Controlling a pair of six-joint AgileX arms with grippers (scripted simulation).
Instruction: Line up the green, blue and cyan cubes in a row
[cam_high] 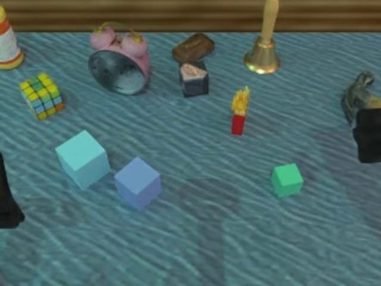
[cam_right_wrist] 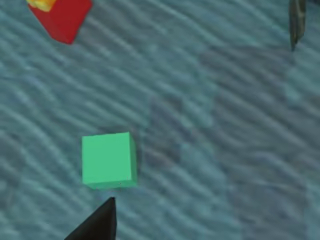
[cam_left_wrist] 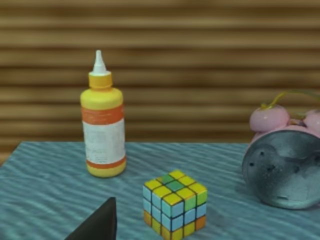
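Observation:
The pale cyan cube (cam_high: 82,158) stands at the left of the table, with the periwinkle blue cube (cam_high: 137,182) close beside it on its right and slightly nearer the front. Far off to the right, the small green cube (cam_high: 287,179) sits alone; it also shows in the right wrist view (cam_right_wrist: 109,160), just ahead of one dark fingertip (cam_right_wrist: 102,220). My right gripper (cam_high: 369,136) hangs open at the right edge, holding nothing. My left gripper (cam_high: 7,202) is parked open at the left edge, with one fingertip (cam_left_wrist: 100,225) in its wrist view.
Along the back stand a glue bottle (cam_high: 7,42), a multicoloured puzzle cube (cam_high: 41,95), a pink alarm clock (cam_high: 119,62), a brown block (cam_high: 193,47), a dark cube with a pink top (cam_high: 194,78), a brass bell (cam_high: 263,53), a red fries box (cam_high: 239,113) and a hammer (cam_high: 359,94).

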